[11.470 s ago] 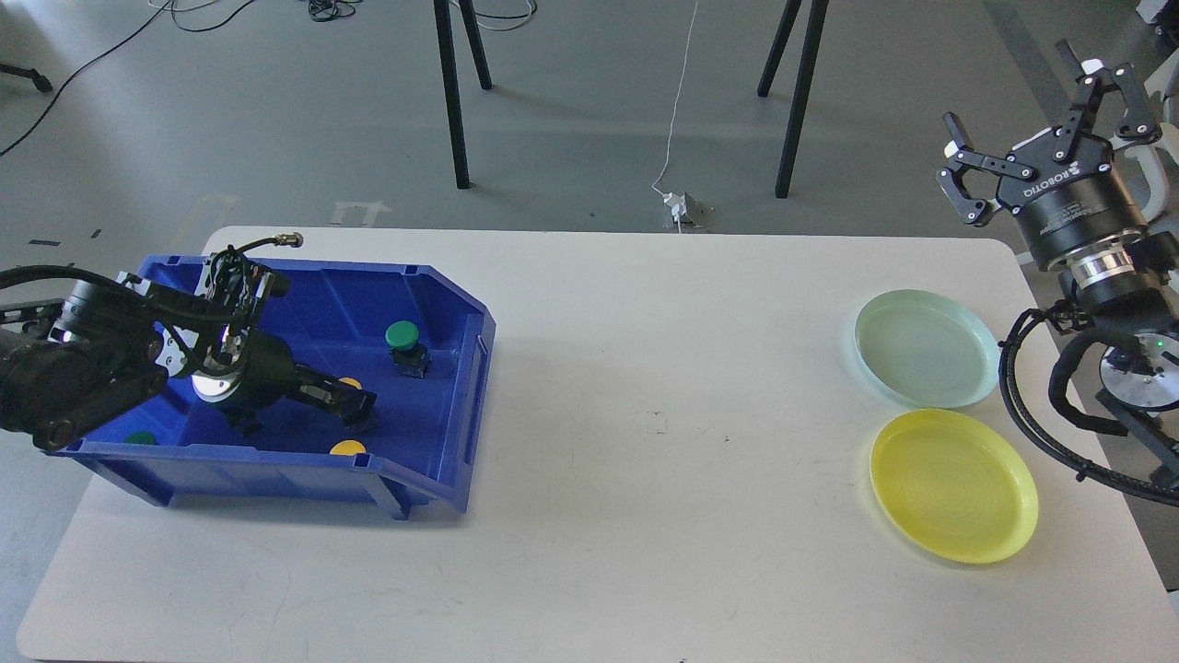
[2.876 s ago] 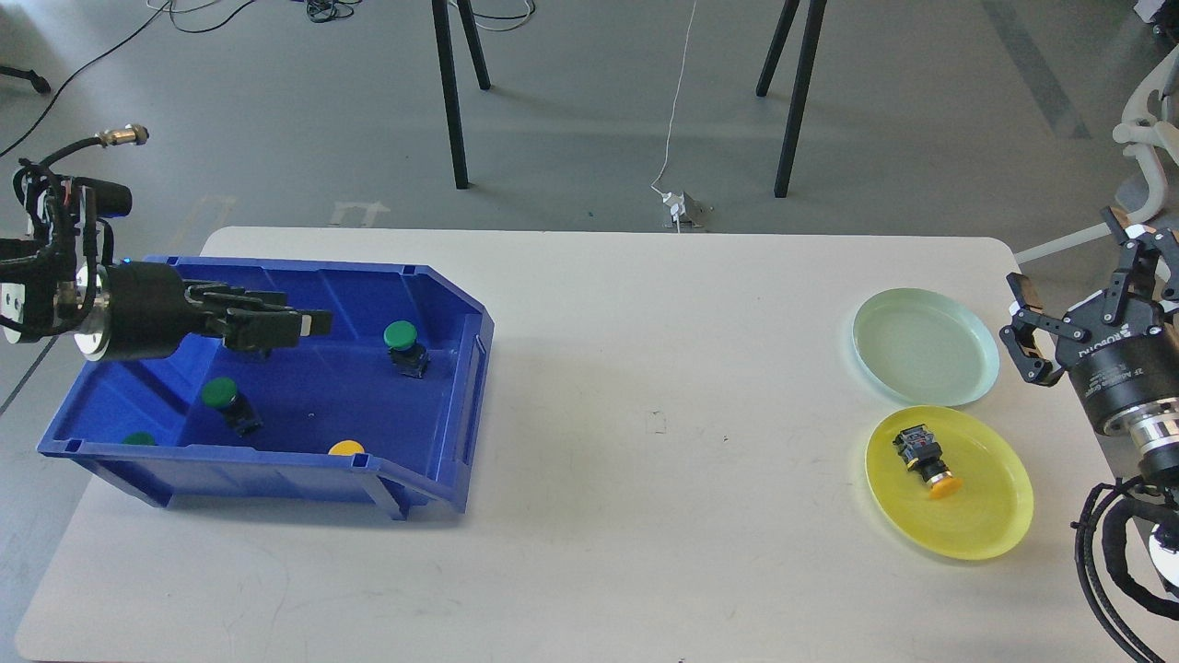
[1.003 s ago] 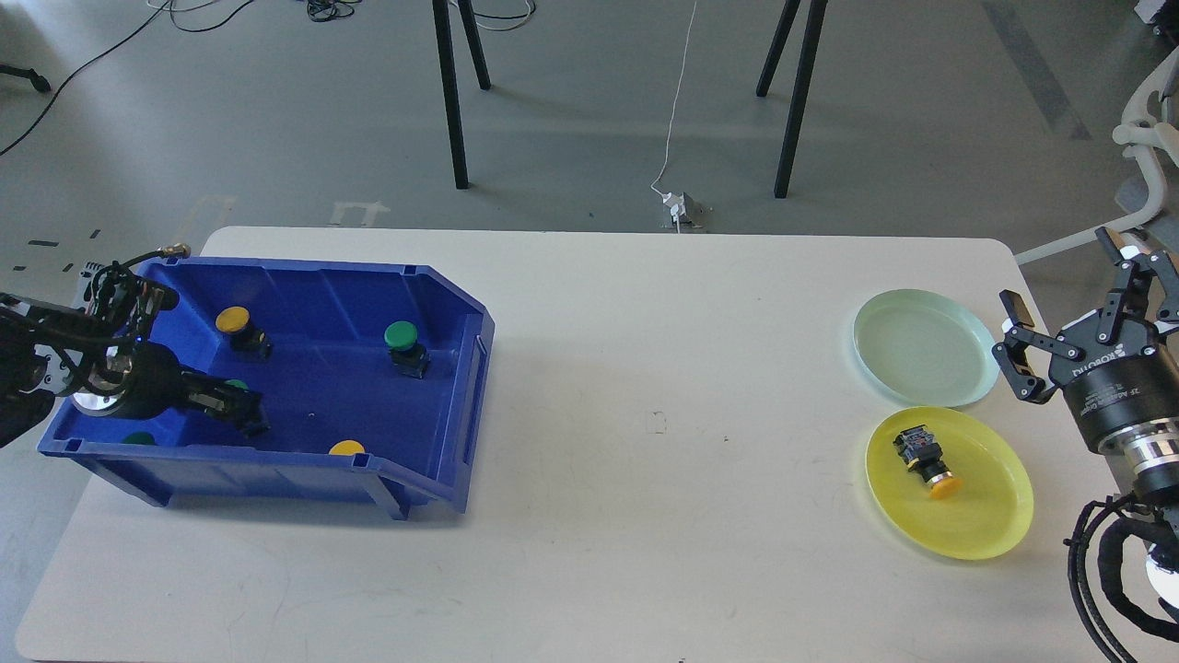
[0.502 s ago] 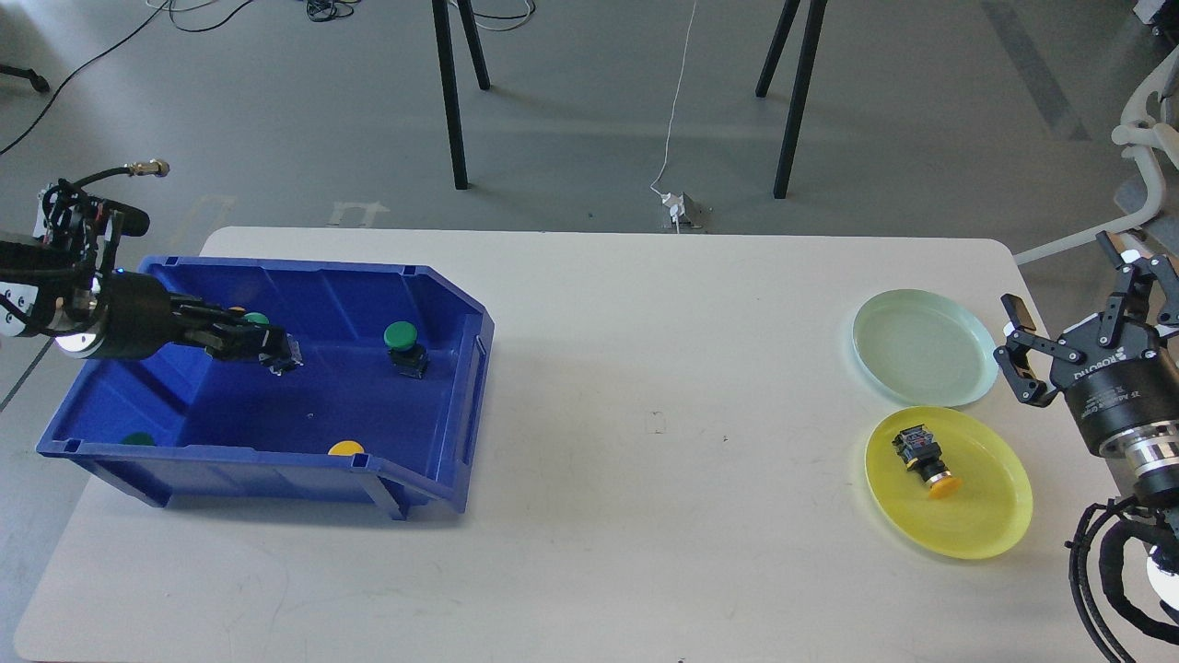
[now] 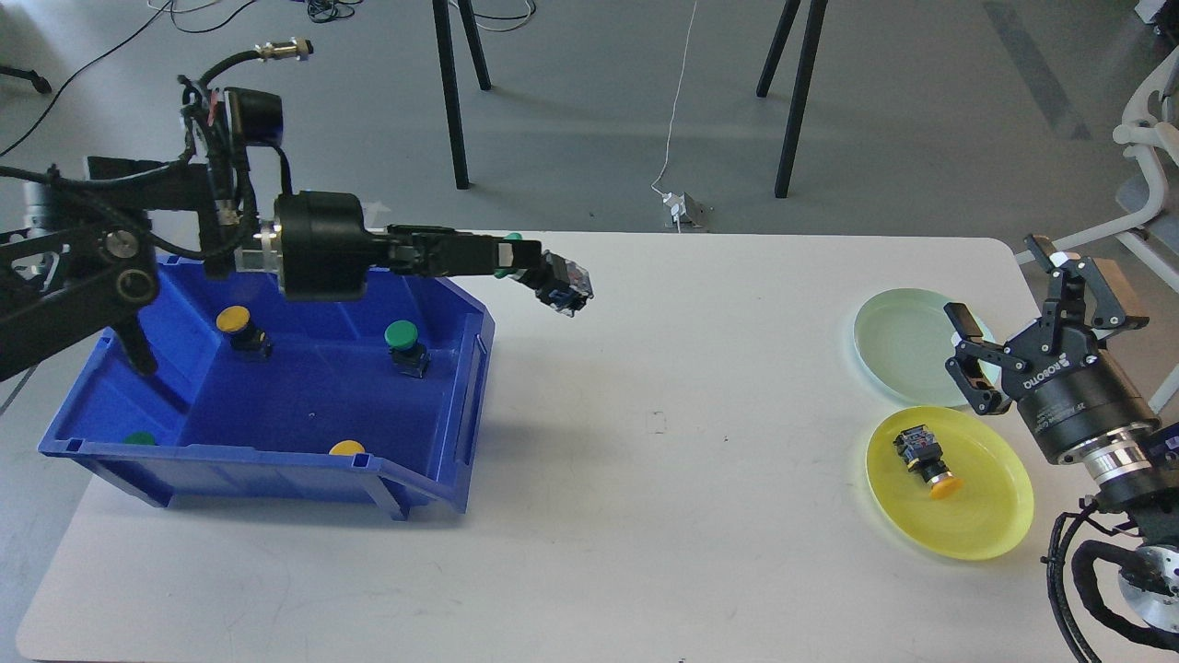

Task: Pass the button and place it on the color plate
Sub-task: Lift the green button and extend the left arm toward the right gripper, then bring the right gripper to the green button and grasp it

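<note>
Left gripper (image 5: 539,269) clamps green button (image 5: 553,279) by its tip, above the table past the blue bin (image 5: 276,405). Right gripper (image 5: 1013,318) open near green plate (image 5: 898,345). Risk: shallow hold slips during handover.

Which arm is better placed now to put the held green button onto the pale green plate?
Right. The right gripper hangs open beside the pale green plate. The left gripper holds the green button far across the table, so a handover likely comes first.
</note>
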